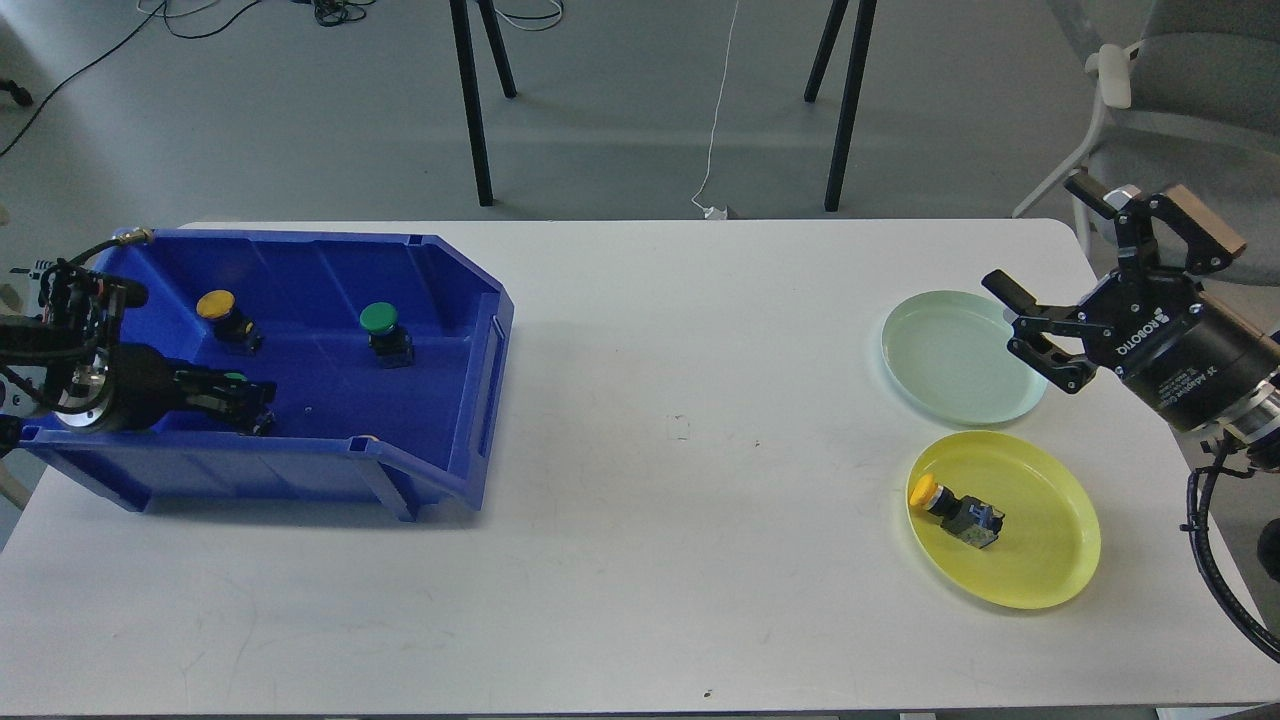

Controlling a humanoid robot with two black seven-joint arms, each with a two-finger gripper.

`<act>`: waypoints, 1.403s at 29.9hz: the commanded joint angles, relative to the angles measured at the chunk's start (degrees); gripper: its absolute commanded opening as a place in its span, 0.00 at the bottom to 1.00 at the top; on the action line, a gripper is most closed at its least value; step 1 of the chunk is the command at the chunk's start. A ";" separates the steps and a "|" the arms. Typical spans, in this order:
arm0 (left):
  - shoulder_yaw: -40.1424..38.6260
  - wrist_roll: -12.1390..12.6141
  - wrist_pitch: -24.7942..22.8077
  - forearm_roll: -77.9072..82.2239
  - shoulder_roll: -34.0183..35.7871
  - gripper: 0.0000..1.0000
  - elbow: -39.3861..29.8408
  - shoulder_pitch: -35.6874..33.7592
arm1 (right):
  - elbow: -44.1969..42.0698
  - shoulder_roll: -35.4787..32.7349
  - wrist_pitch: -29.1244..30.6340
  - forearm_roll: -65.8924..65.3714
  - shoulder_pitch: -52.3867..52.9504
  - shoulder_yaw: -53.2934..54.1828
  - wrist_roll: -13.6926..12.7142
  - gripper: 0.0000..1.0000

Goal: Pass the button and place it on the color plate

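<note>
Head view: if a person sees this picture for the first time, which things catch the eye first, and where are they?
The big blue bin at the table's left, holding a yellow-capped button and a green-capped button, with the left hand reaching inside it. On the right lie a pale green plate, bare, and a yellow plate with a yellow button on it. The right hand hovers open over the green plate's edge.
</note>
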 commanded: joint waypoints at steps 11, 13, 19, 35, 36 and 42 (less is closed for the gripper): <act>-2.06 0.00 -5.25 -22.00 6.25 0.04 -6.24 -12.88 | -0.37 3.60 -0.01 -0.35 0.62 0.97 0.00 0.99; -3.29 0.00 -5.25 -30.00 6.26 0.04 -7.38 -13.85 | -1.25 4.65 -0.01 -0.71 1.67 0.53 0.00 0.99; -8.65 0.00 -5.25 -52.24 1.79 0.04 -12.21 -13.07 | -4.41 12.65 0.35 -1.94 8.25 -3.33 0.00 0.99; -8.57 0.00 -5.25 -67.49 -18.00 0.05 -8.54 -4.90 | -23.21 32.24 -4.05 -7.12 29.26 -22.85 0.00 0.99; -8.57 0.00 -5.25 -67.48 -18.61 0.05 -8.10 -4.63 | -24.70 33.82 -4.05 -7.21 29.97 -23.11 0.00 0.99; -8.57 0.00 -5.25 -67.48 -20.37 0.05 -7.13 -4.19 | -27.27 37.88 -4.05 -7.21 31.12 -23.29 0.00 0.99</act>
